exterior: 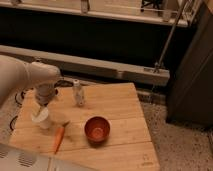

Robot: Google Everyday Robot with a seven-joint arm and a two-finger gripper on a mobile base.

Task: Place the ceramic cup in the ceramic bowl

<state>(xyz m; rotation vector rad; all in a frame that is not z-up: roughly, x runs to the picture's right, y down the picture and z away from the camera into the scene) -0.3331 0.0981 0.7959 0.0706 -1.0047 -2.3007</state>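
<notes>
I have the claw (pixel 44 106) at the left side of the tabletop (pixel 120 107), hanging straight down from the white arm (pixel 25 75) directly over the ceramic cup (pixel 41 119). Its fingers are spread wide and grip nothing; I cannot tell whether they touch the cup's rim. The cup stands on the wood near the left edge with its long axis vertical and its mouth up, as far as I can make out, since the claw covers its top.

The ceramic bowl (pixel 97 129) sits upright, well apart from the cup to the right, near the middle of the front half, with its glossy inside facing up. Between them lies a slim orange item (pixel 59 139), its length running towards the front edge. A clear shaker bottle (pixel 78 93) stands upright further back.

The tabletop is pale wooden planks. Around it is a speckled floor (pixel 175 145), with a dark cabinet (pixel 195 65) at the right and a long pale ledge (pixel 100 65) behind.
</notes>
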